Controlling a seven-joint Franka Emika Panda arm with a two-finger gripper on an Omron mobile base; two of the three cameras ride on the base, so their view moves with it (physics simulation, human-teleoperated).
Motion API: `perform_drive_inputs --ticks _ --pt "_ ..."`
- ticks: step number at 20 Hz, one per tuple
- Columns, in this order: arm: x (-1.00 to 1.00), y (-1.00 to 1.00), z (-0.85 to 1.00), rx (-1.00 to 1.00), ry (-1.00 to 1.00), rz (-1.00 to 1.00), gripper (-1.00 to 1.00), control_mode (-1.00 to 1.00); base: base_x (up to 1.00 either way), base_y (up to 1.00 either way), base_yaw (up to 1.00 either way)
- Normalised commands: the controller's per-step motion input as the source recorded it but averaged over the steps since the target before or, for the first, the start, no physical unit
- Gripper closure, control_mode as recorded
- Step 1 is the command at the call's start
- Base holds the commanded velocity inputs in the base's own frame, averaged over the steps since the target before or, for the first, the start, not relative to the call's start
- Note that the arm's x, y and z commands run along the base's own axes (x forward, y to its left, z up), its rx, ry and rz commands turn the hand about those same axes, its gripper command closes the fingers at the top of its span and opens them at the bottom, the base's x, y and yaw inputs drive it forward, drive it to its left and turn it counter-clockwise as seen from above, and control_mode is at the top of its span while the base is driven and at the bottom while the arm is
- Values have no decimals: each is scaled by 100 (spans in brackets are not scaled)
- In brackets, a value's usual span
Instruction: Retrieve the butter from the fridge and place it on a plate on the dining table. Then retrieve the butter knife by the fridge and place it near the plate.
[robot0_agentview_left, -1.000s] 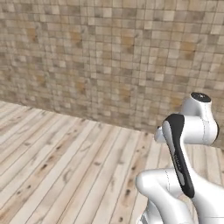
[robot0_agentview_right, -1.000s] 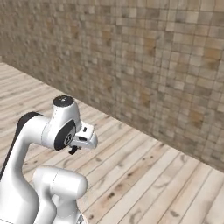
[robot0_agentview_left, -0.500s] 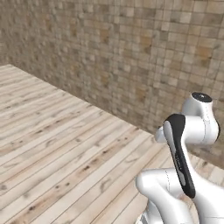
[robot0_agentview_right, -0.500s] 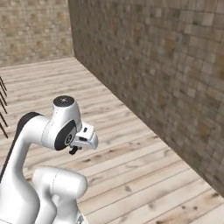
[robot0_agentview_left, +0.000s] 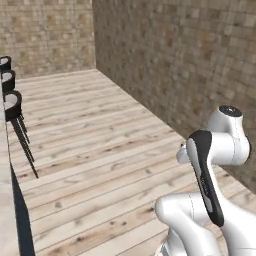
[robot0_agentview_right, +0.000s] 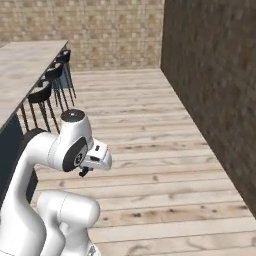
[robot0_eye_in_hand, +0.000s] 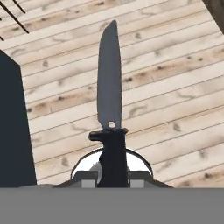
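dark butter knife clamped in the gripper, blade outward.

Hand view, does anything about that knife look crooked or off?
Nothing stands out. The butter knife sits straight in the shut gripper, held by its dark handle, blade pointing away over the wooden floor.
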Motion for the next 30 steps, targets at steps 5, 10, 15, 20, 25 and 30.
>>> perform_drive_inputs --ticks 5,10,15,20,25,30 --pt "0 0 0 0 0 0 100 100 100 0 43" --pt "0 0 0 0 0 0 100 100 100 0 31" --pt "0 0 0 0 0 0 100 100 100 -8 24" --pt "0 0 0 0 0 0 100 100 100 -15 21" --pt "0 0 0 0 0 0 100 100 100 -20 20" --pt "0 0 0 0 0 0 100 100 100 -43 19"
